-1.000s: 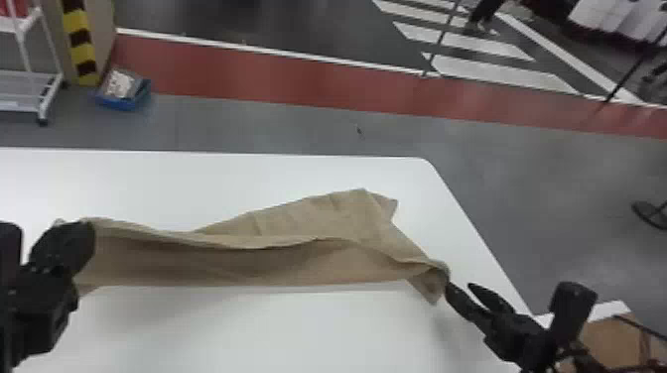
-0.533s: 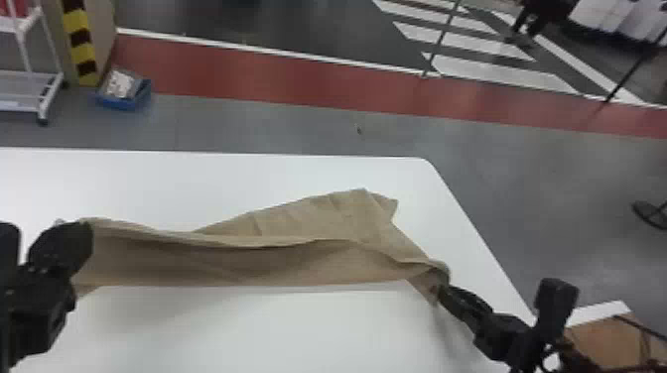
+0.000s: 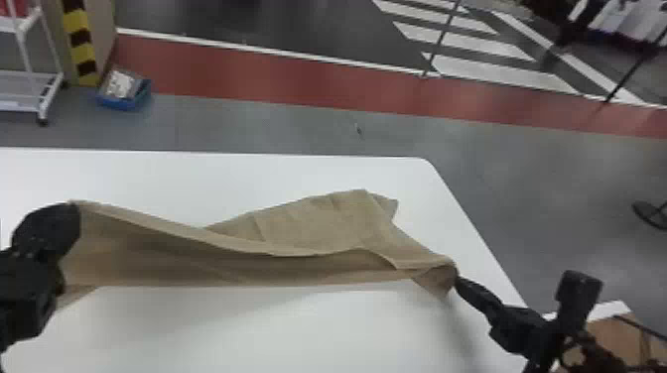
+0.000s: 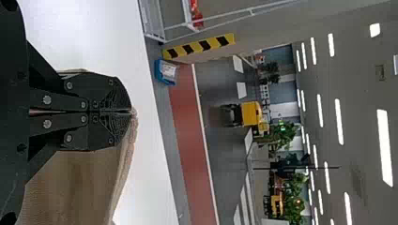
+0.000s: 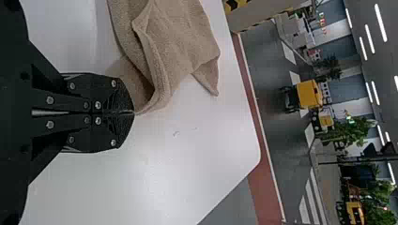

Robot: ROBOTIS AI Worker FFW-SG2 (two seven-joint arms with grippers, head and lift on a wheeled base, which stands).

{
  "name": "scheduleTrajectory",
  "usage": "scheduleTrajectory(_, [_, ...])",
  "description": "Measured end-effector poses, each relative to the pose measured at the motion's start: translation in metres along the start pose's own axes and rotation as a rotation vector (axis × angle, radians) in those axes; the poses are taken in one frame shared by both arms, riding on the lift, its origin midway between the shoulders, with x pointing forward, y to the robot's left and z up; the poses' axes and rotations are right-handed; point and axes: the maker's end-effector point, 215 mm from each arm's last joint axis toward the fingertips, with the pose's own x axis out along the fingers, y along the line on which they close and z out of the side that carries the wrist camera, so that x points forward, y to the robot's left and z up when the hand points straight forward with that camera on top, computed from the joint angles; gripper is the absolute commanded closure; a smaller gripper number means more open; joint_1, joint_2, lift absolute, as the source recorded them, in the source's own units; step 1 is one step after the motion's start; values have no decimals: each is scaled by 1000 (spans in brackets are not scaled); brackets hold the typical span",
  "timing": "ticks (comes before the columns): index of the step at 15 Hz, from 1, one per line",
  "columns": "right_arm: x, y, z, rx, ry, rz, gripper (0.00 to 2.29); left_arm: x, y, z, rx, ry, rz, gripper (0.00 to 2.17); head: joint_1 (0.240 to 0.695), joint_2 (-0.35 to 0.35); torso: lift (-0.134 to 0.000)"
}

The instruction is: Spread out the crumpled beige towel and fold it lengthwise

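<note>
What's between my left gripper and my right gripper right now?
The beige towel: in the head view it spans the whole stretch from the left gripper to the right gripper, across the white table.

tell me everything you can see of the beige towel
The towel is plain beige, soft and slightly fuzzy-looking, with a thicker edge. It stretches across the white table between the left end effector and right end effector, each shut on one end. The near side drops as a long, shadowed strip; behind it, a creased part slants away to a pointed, turned corner. It is partly spread, not neatly folded.
</note>
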Motion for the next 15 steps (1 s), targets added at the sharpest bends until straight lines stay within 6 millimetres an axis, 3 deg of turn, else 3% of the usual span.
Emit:
scheduleTrajectory(5, [-12,-5,59,-18,-113,-1,1595,-13,8,48,-32,-125,38,1382,695,-350,-124])
scheduleTrajectory(11, [-40,-17,145,-75,-228,-39,1595,-53,15,115,-64,-274,48,1382,695,-350,-124])
scheduleTrajectory(13, [-54,-12,175,-50,-257,-33,1595,-65,14,136,-70,-311,47,1382,659,-350,-124])
scheduleTrajectory(15, [-68,-7,192,-36,-280,-25,1595,-76,15,151,-73,-339,48,1382,636,-350,-124])
